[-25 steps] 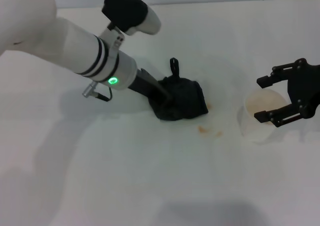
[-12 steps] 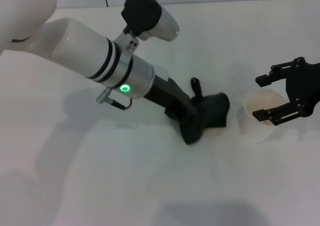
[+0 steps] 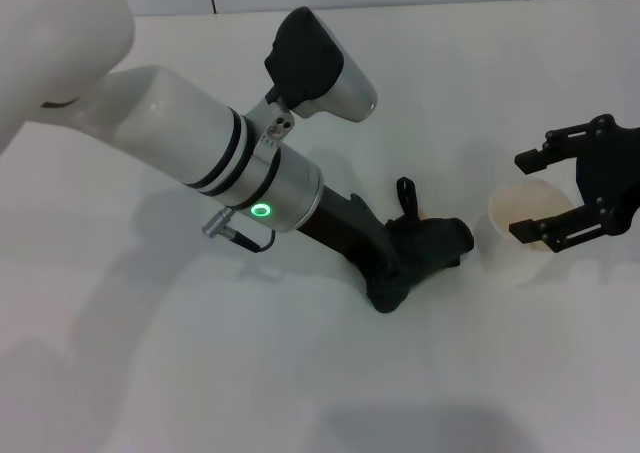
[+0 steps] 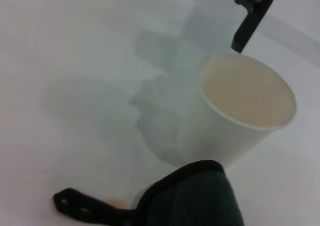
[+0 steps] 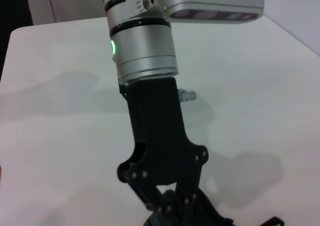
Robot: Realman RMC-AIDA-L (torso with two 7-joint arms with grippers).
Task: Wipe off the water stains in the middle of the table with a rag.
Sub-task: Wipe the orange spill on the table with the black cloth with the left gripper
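The left claw [image 3: 400, 263] is down at the middle of the white surface [image 3: 200, 373], clenched on the black rag [image 3: 430, 248], which it holds in a bunch. The rag bunches around and just ahead of the claw tips, with its little loop tag [image 3: 405, 195] standing up on the far side of the claw. In the left wrist view the rag [image 4: 192, 198] fills the near edge, its loop tag [image 4: 80, 206] lies out to one side, and a tiny orange-brown spot of the water stains [image 4: 114, 203] shows right beside the tag, touching the cloth edge; the rest of the stains cannot be seen, as the rag covers that patch of surface [image 4: 75, 61]. A white paper cup [image 3: 522, 228] stands upright just beyond the rag, on the side away from the left arm, near but apart from the cloth; the wrist view shows the cup [image 4: 240, 111] with a pale tan inside. The right claw [image 3: 555, 198] hangs over that cup with its 2 fingers spread, 1 on each side of the rim, gripping nothing. From the right wrist view the left claw [image 5: 170, 206] points down onto the surface [image 5: 60, 136], the rag [image 5: 200, 213] barely in view beneath it.
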